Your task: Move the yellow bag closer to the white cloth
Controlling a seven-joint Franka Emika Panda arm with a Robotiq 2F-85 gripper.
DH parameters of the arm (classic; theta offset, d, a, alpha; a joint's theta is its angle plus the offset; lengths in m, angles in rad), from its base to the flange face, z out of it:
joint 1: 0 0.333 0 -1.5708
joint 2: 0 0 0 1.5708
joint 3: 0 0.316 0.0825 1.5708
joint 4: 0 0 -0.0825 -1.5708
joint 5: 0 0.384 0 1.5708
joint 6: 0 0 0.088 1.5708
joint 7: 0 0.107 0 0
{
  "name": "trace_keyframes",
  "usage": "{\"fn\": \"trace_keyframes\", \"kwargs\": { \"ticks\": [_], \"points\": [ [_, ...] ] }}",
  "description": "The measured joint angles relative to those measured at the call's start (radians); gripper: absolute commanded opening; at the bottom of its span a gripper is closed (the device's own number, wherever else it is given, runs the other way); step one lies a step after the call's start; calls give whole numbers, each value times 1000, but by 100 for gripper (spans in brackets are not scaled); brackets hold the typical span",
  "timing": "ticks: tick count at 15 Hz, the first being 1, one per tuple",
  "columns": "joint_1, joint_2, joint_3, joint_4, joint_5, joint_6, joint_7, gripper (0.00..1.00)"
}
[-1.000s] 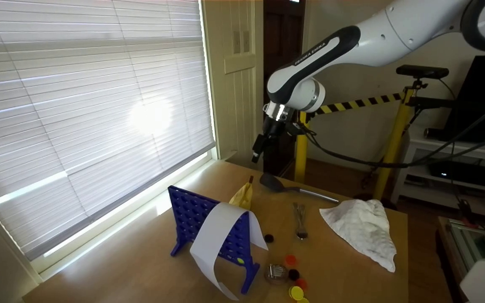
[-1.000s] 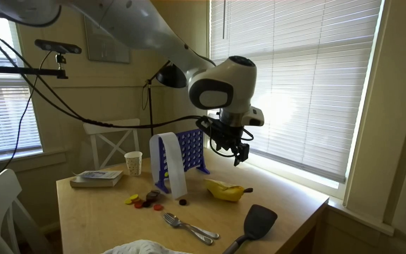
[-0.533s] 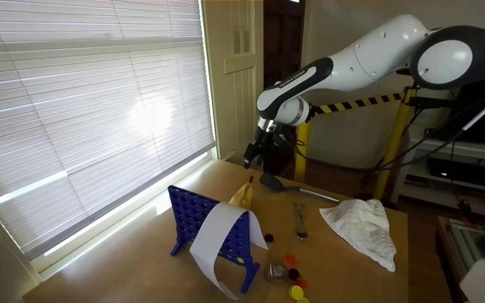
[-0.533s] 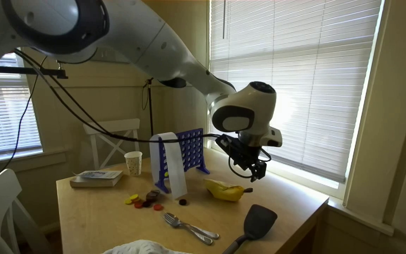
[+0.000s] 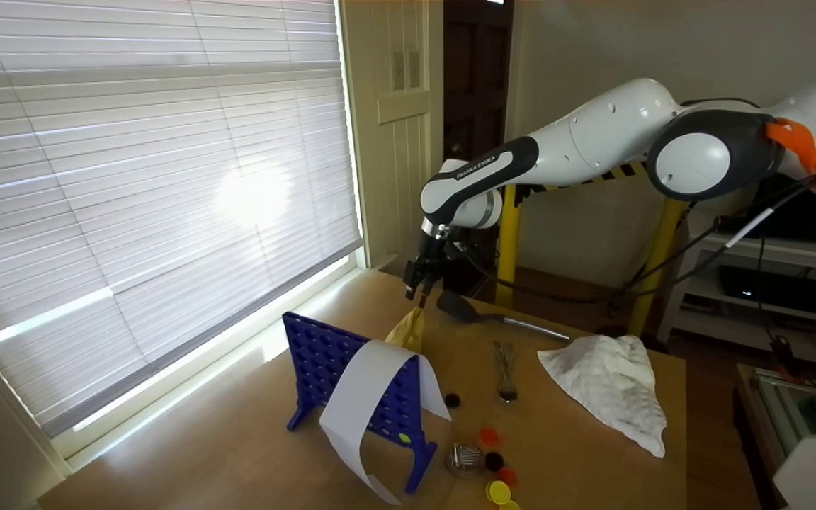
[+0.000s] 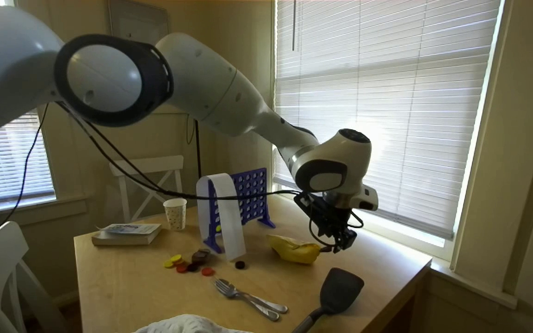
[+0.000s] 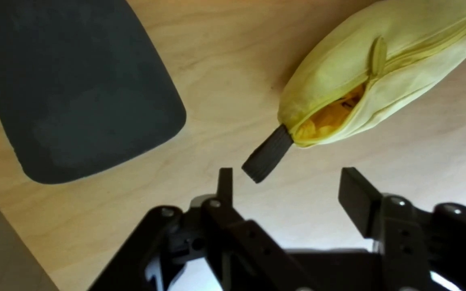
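In an exterior view, a paper strip (image 6: 229, 222) drapes over a blue Connect Four grid (image 6: 251, 206); a speckled cup (image 6: 175, 215) stands far left, a spatula (image 6: 340, 291) lies near right.

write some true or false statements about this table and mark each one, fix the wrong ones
1. The claw is open near the yellow bag. True.
2. The bag is zipped fully shut. False: the wrist view shows it gaping at one end.
3. The cutlery lies between the bag and the white cloth. True.
4. The bag touches the cloth. False: they lie well apart.
5. A paper strip hangs over the blue rack. True.
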Motion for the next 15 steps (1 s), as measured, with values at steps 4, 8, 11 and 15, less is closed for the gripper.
{"fn": "trace_keyframes", "kwargs": {
  "ticks": [4, 8, 11, 15],
  "points": [
    [-4, 52, -4, 87, -47, -77, 96, 11],
    [-1, 85, -22, 151, -96, -111, 203, 0],
    [5, 102, -41, 181, -129, -148, 275, 2],
    [15, 104, -70, 187, -164, -276, 309, 1]
  ]
}}
